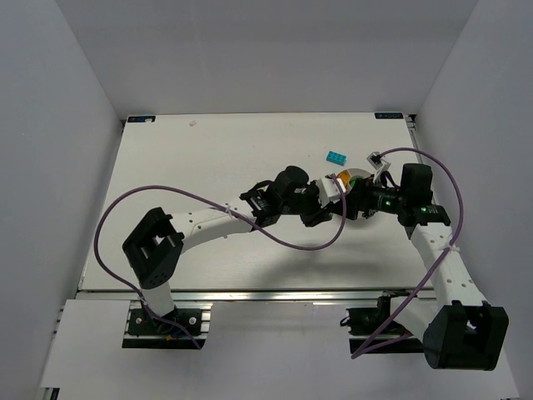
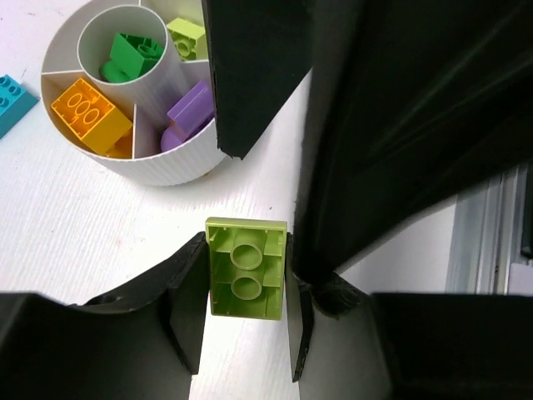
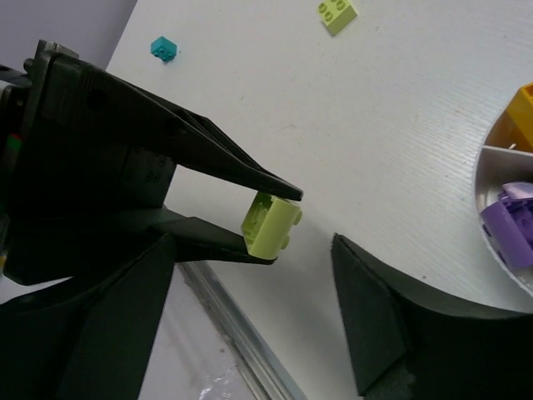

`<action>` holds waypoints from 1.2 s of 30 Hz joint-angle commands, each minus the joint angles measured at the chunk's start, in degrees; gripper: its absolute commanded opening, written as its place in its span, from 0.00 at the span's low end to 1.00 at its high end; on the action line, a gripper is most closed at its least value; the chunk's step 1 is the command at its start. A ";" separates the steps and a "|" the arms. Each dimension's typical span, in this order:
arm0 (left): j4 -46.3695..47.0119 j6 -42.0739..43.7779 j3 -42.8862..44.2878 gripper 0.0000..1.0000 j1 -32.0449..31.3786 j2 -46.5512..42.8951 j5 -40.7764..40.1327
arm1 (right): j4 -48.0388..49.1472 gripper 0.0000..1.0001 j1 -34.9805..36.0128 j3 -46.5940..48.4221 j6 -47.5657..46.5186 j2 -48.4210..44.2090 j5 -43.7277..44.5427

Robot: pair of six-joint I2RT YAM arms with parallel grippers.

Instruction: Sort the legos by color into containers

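Now, on the white bench (image 1: pixel 208 158), the round bowl (image 2: pixel 158 175) holds sorted bricks. The left jaws are clamped on a lime brick (image 2: pixel 247 265) near its wall, and the right jaws stand apart, empty. Next, I judge, this brick must be carried over the wedge with the other lime brick (image 2: pixel 185 37) and released there.

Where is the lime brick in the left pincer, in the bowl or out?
Out. The left pincer grips the lime brick beside the white divided bowl, outside its rim.
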 commanded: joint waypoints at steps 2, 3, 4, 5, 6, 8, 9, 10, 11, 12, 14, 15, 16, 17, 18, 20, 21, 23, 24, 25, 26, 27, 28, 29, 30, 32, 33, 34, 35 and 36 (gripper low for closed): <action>2.86 1.24 4.88 0.23 -1.41 -0.64 -0.88 | 1.20 0.65 2.21 -0.74 1.80 1.95 -2.64; 2.95 1.33 5.32 0.23 -1.41 -0.73 -1.06 | 1.03 0.58 2.22 -0.47 1.80 2.91 -2.46; 2.86 1.50 5.50 0.23 -1.41 -0.64 -1.15 | 0.76 0.52 2.22 -0.30 1.72 3.27 -2.28; 2.77 1.76 5.68 0.23 -1.41 -0.64 -1.23 | 0.50 0.41 2.30 -0.21 1.89 3.62 -1.93; 2.69 1.94 5.94 0.23 -1.41 -0.64 -1.24 | 0.32 0.38 2.22 -0.21 1.89 4.06 -1.93; 2.68 2.20 6.20 0.23 -1.41 -0.73 -0.98 | 0.50 0.35 2.22 -0.30 2.15 4.32 -2.10; 2.95 2.38 6.29 0.23 -1.41 -0.73 -0.89 | 0.58 0.35 2.39 -0.30 2.42 4.58 -2.10; 3.21 2.29 6.21 0.23 -1.41 -0.91 -0.88 | 0.58 0.35 2.30 -0.21 2.42 4.76 -2.28; 3.39 2.38 6.12 0.23 -1.41 -0.91 -0.80 | 0.50 0.36 2.48 -0.21 2.51 4.94 -2.19; 3.82 2.38 6.03 0.23 -1.41 -1.08 -0.62 | 0.50 0.36 2.57 -0.29 2.68 5.20 -2.28; 4.35 2.38 5.77 0.23 -1.41 -1.26 -0.71 | 0.67 0.37 2.39 -0.21 2.86 5.64 -2.98; 4.79 2.47 5.59 0.23 -1.41 -1.35 -0.80 | 0.59 0.38 2.48 -0.21 2.86 5.82 -3.33; 4.97 2.56 5.59 0.23 -1.41 -1.35 -0.71 | 0.50 0.41 2.39 -0.03 2.86 5.90 -3.42; 5.06 2.56 5.50 0.23 -1.41 -1.35 -0.71 | 0.32 0.47 2.57 -0.03 2.95 6.08 -3.68; 5.32 2.64 5.50 0.23 -1.41 -1.43 -0.88 | 0.15 0.50 2.65 0.05 2.86 6.26 -3.51; 5.58 2.65 5.33 0.23 -1.41 -1.44 -0.88 | -0.12 0.55 2.57 0.23 2.86 6.43 -3.68; 5.85 2.73 5.41 0.23 -1.93 -1.61 -0.88 | -0.12 0.55 2.57 0.06 2.77 6.43 -3.69; 5.94 2.82 5.59 0.23 -1.93 -1.52 -0.89 | 0.14 0.53 2.48 -0.03 2.86 6.43 -3.86; 5.94 2.82 5.68 0.23 -1.93 -1.52 -0.88 | 0.06 0.51 2.57 -0.03 2.86 6.61 -3.86; 5.94 2.73 5.85 0.23 -1.93 -1.44 -0.71 | 0.14 0.44 2.48 0.05 2.86 6.52 -3.95; 6.02 2.82 5.85 0.23 -1.93 -1.43 -0.62 | 0.32 0.39 2.48 0.23 3.03 6.61 -3.86; 6.37 2.82 5.94 0.23 -1.93 -1.35 -0.79 | 0.32 0.24 2.39 0.32 3.21 6.70 -4.47; 6.38 2.82 5.94 0.23 -1.93 -1.35 -0.80 | 0.32 0.24 2.39 0.32 3.21 6.70 -4.74; 6.46 2.73 5.94 0.23 -1.93 -1.35 -0.97 | 0.41 0.11 2.30 0.32 3.30 6.78 -4.74; 6.38 2.73 6.03 0.25 -1.93 -1.35 -1.15 | 0.32 0.04 2.13 0.58 3.21 6.87 -4.83; 6.11 2.30 6.20 0.37 -1.93 -1.43 -2.80 | -1.16 0.00 1.87 1.72 2.25 6.87 -4.04; 6.03 1.95 6.12 0.46 -1.93 -1.52 -3.60 | -2.57 0.00 1.86 2.33 1.11 6.70 -3.78; 6.20 1.42 5.51 0.51 -1.93 -2.04 -4.04 | -3.01 0.00 1.86 3.39 0.84 6.61 -3.17; 6.64 1.15 4.98 0.56 -1.93 -2.40 -5.18 | -3.63 0.00 1.43 3.92 0.40 6.35 -2.90; 7.86 0.89 4.19 0.63 -1.93 -3.01 -5.80 | -3.89 0.00 1.34 4.18 -0.04 6.26 -2.63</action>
